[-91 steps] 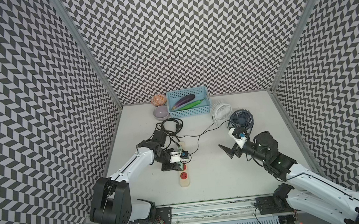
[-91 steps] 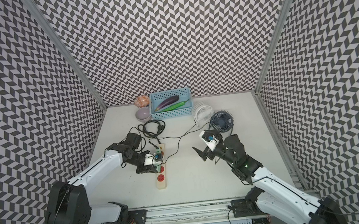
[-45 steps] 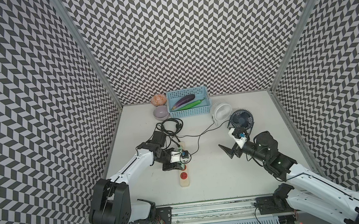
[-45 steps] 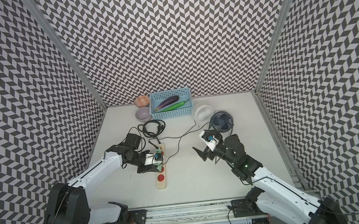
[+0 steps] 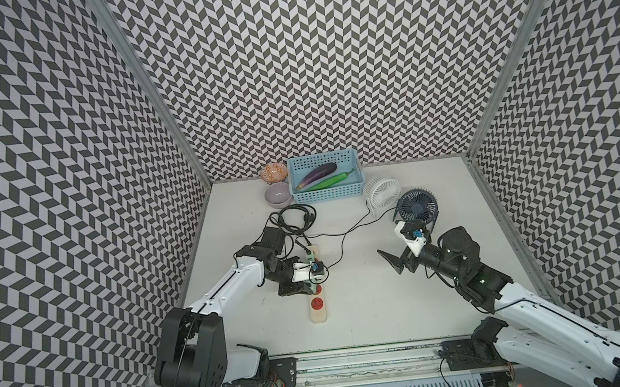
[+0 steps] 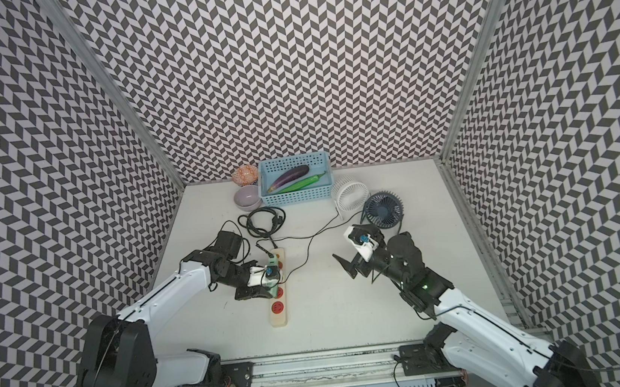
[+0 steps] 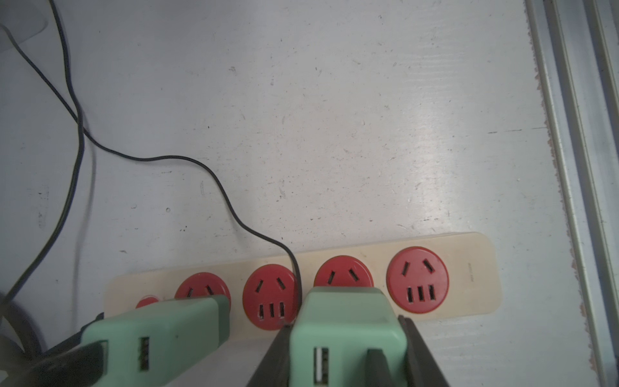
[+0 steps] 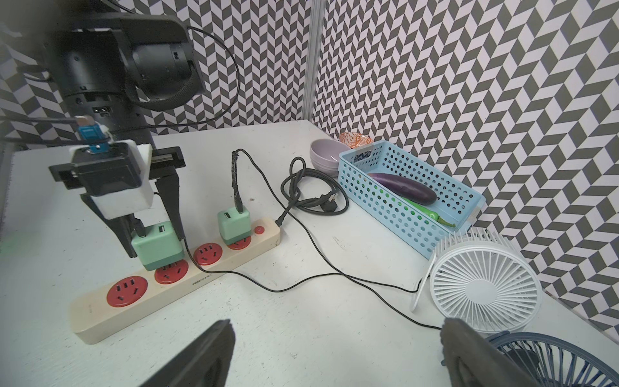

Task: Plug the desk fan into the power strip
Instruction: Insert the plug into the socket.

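The left hand (image 8: pixel 154 234) grips a green adapter (image 7: pixel 345 328), one of two, on the power strip (image 8: pixel 83 318) with four red sockets (image 7: pixel 417 279); the right hand (image 8: pixel 335 358), spread wide, hangs well apart.

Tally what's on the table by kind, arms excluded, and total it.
Fans: 2, white fan, dark blue fan
Bowls: 2, purple bowl, orange patterned bowl
Blue basket: 1
Vegetables: 2, eggplant, green pepper
Power strip: 1
Green adapters: 2, mid-strip adapter, button-end adapter
Total: 10
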